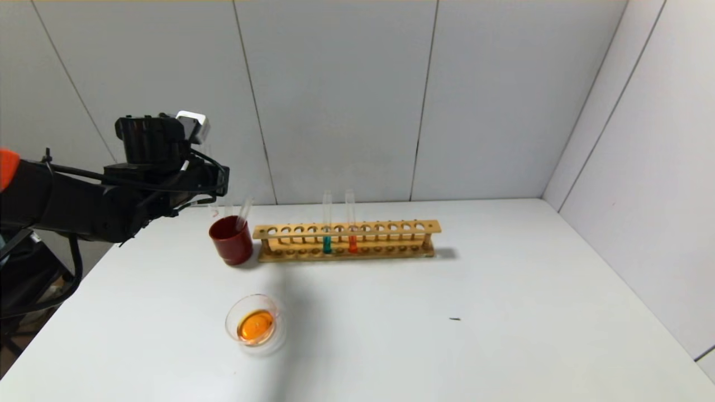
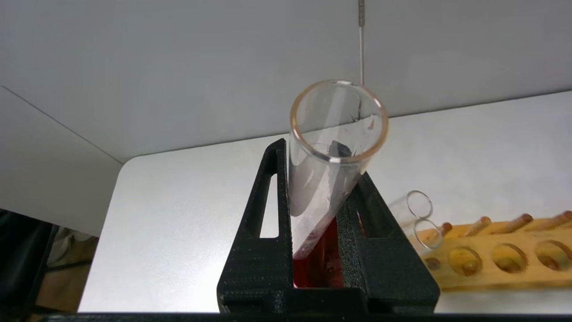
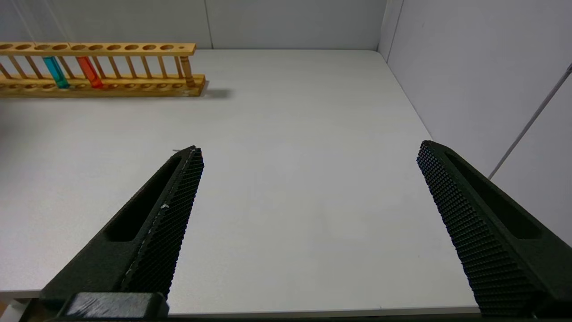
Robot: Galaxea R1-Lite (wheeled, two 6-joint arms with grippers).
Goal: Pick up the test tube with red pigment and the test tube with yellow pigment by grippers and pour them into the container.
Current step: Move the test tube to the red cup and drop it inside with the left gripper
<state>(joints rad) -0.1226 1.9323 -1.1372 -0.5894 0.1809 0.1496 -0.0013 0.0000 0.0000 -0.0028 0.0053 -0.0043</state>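
Left gripper (image 2: 319, 214) is seen at centre of the wrist frame, fingers (image 2: 263, 250) pinched on an emptied test tube (image 2: 333, 147), held over the dark red cup (image 1: 231, 240) at left-centre of the head frame; two more empty tubes (image 2: 418, 219) are leant in that cup; container (image 1: 256, 325), lower left-centre, is filled w/ orange liquid; rack (image 1: 346, 241), mid-frame, is left w/ a teal tube (image 1: 327, 223) & an orange-red tube (image 1: 351, 222); right gripper (image 3: 308, 232) is parked, fingers spread wide.

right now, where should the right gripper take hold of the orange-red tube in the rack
Probably the bare upper glass of the orange-red tube, from the front: it stands upright, the rack cages its lower part, and the teal tube stands close beside.
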